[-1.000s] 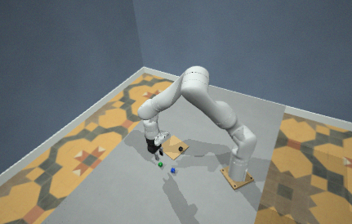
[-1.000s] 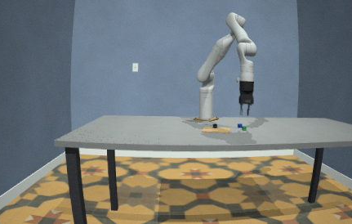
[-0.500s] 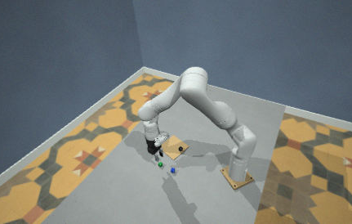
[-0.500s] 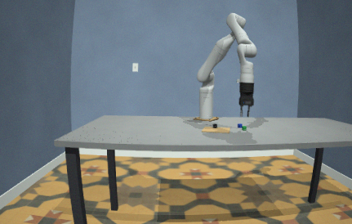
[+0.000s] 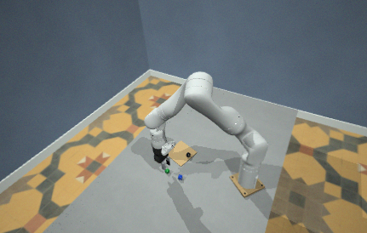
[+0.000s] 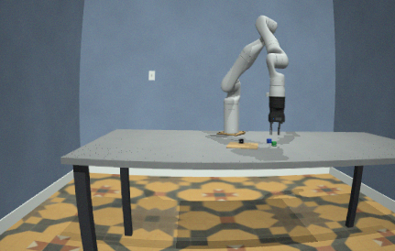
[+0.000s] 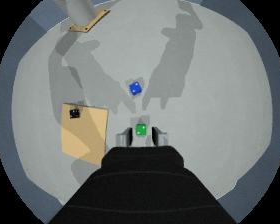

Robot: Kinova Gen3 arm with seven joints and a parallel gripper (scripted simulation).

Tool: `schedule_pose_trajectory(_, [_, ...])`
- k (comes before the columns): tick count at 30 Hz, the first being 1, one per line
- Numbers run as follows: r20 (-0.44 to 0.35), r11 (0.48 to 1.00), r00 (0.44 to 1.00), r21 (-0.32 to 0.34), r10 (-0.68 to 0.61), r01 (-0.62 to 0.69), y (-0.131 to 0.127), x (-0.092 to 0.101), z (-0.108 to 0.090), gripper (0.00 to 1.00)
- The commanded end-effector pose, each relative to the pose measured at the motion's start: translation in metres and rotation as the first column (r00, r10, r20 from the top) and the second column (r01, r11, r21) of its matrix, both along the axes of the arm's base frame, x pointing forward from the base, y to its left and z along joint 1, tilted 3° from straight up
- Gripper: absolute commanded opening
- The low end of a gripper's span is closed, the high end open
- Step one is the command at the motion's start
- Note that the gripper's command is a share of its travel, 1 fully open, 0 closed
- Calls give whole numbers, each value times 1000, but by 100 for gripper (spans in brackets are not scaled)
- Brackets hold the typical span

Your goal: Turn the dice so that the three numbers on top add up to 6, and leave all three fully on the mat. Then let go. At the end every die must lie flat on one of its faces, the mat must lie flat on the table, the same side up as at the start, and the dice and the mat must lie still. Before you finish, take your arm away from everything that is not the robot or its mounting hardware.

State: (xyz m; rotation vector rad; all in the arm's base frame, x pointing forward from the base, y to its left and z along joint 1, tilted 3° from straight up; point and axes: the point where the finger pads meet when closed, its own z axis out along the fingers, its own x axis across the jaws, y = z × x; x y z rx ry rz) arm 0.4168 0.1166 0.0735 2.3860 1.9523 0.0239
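A green die (image 5: 167,171) (image 6: 274,143) (image 7: 141,130) lies on the table, off the mat. My gripper (image 5: 166,164) (image 6: 275,133) (image 7: 142,133) is open and empty, pointing down above the green die, with a gap below the fingertips. In the wrist view the die shows between the two fingers. A blue die (image 5: 180,177) (image 6: 268,141) (image 7: 135,88) lies on the table, turned a little, nearer the arm's base. A black die (image 5: 188,155) (image 6: 241,141) (image 7: 74,114) sits on the tan mat (image 5: 180,149) (image 6: 250,146) (image 7: 86,142), near one edge. The top numbers are too small to read surely.
The arm's base plate (image 5: 245,196) (image 6: 231,134) (image 7: 94,23) stands on the grey table (image 5: 117,204) (image 6: 158,148) (image 7: 226,125), on the blue die's side. Shadows of the arm fall across the table and part of the mat.
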Motion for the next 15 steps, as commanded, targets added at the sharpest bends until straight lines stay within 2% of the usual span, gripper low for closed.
schedule_pose_trajectory(1, [-4, 1000, 1000, -4, -3, 3, -2, -1, -4, 70])
schedule_pose_trajectory(15, [-4, 1000, 1000, -4, -3, 3, -3, 0, -20, 70])
